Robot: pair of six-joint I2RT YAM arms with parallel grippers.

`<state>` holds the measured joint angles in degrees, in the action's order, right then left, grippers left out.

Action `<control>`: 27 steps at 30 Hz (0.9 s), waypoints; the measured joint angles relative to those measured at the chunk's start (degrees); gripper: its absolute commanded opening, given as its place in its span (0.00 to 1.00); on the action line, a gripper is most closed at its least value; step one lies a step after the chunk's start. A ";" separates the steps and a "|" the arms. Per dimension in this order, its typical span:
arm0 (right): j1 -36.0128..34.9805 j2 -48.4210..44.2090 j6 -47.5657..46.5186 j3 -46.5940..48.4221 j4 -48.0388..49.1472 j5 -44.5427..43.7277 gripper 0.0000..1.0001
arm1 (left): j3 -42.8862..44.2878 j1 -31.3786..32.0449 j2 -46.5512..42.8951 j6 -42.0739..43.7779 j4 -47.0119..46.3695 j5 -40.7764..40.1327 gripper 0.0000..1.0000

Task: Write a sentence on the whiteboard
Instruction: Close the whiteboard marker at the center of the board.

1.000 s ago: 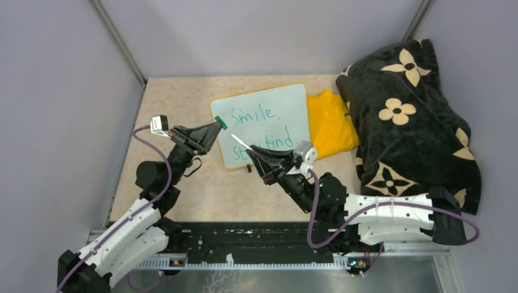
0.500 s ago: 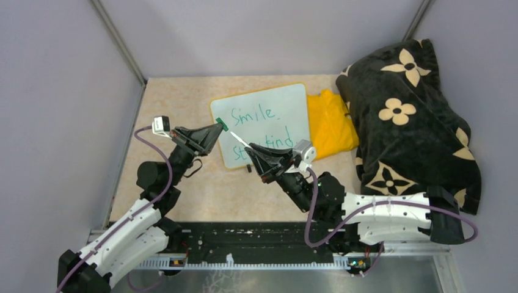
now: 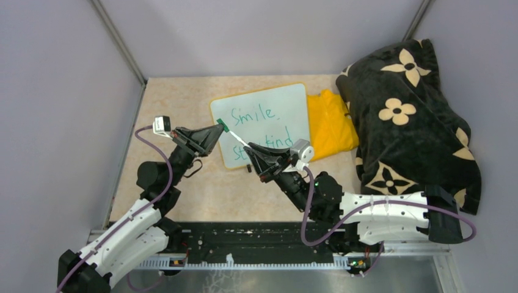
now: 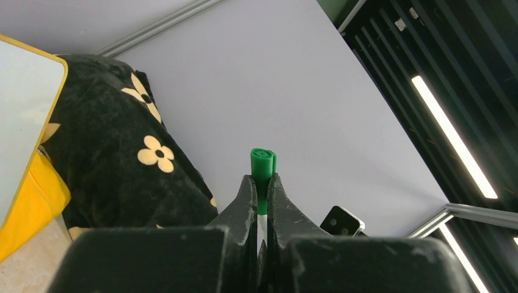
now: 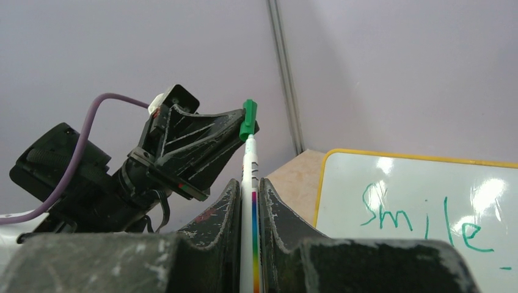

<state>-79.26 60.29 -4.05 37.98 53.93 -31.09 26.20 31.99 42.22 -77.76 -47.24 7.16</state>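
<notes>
The whiteboard [image 3: 287, 104] lies flat at the back middle of the table. On it the sentence [image 3: 253, 113] is written in green, in two lines. The first line reads "Smile." and the second is partly hidden by my right arm. My left gripper [image 3: 218, 127] hangs over the board's left edge, shut on a green cap [image 4: 263, 163]. Over the board's near edge, my right gripper [image 3: 251, 148] is shut on a white marker [image 5: 249, 165] with a rainbow stripe. The marker's far end sits in the cap [image 5: 248, 119]. The word "Smile" [image 5: 421, 217] also shows in the right wrist view.
A yellow cloth [image 3: 330, 122] lies against the board's right side. A black blanket with cream flowers [image 3: 409, 116] is heaped along the right wall. Grey walls close in the beige tabletop [image 3: 177, 104] on three sides.
My right gripper has moved left with the marker. Its tip, apart from the cap a second ago, now sits in the cap. The left gripper has barely moved.
</notes>
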 measured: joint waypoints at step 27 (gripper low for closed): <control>0.00 0.20 0.17 0.02 -0.50 -0.72 0.00 | -0.44 0.00 -2.03 1.29 0.81 -2.49 0.00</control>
<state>-79.26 60.49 -3.88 38.00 53.43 -31.81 25.76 31.99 40.18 -76.47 -46.44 4.67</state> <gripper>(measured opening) 0.120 0.026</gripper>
